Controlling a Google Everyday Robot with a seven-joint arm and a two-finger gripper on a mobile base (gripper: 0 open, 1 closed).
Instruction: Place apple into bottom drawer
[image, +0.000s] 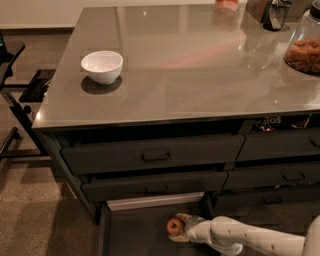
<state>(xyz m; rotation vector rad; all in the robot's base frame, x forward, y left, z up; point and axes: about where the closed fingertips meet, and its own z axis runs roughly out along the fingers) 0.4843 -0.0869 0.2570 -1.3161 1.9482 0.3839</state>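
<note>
The bottom drawer (131, 235) of the left stack is pulled open, showing a dark flat interior with a pale strip (155, 201) at its back. The small red apple (174, 226) is inside the open drawer, near its right side, low over the floor of the drawer. My gripper (178, 227) reaches in from the right on a white arm (240, 240). Its pale fingers (186, 218) close around the apple above and below. I cannot tell whether the apple touches the drawer floor.
Two handled drawers (156, 156) sit shut above the open one, close over the arm. The right drawer stack (280, 175) stands beside the arm. On the grey countertop (200, 75) are a white bowl (102, 66) and a snack jar (306, 50). A black frame (20, 100) stands at left.
</note>
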